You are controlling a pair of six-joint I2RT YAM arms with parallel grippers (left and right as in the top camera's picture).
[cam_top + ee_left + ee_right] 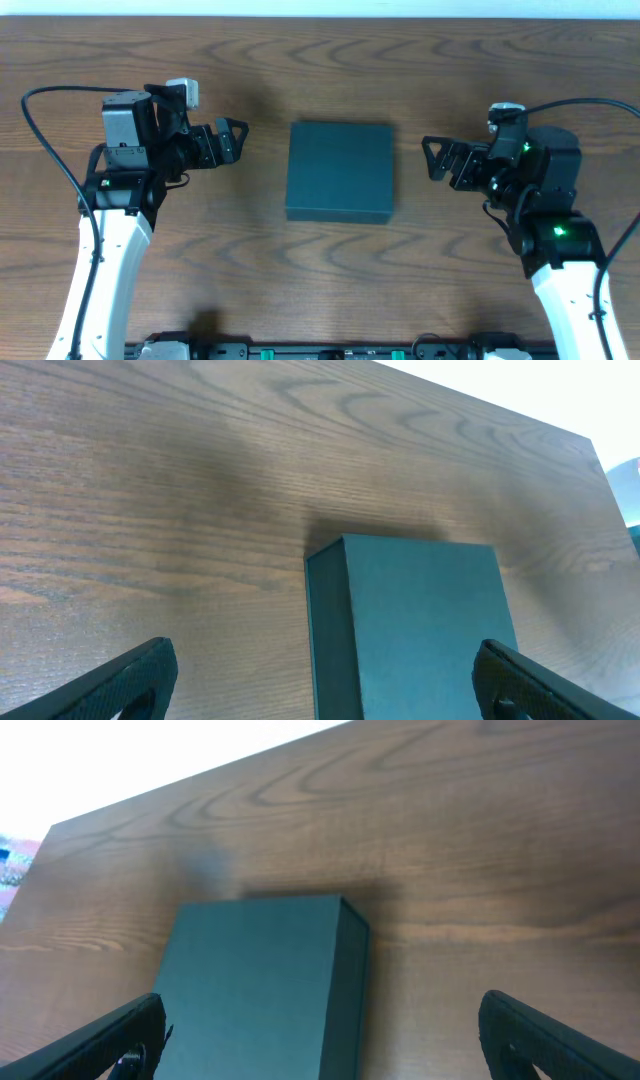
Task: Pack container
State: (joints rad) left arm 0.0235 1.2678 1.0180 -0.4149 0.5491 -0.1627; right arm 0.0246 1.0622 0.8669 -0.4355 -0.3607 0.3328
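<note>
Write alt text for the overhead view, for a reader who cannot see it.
A closed dark green container sits at the centre of a wooden table. Two robot arms flank it: the left gripper and the right gripper are both open, each pointing at the container from its own side without touching it.

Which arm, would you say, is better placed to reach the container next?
Right, marginally: the right gripper sits slightly nearer the container than the left gripper; both are open and face it.
</note>
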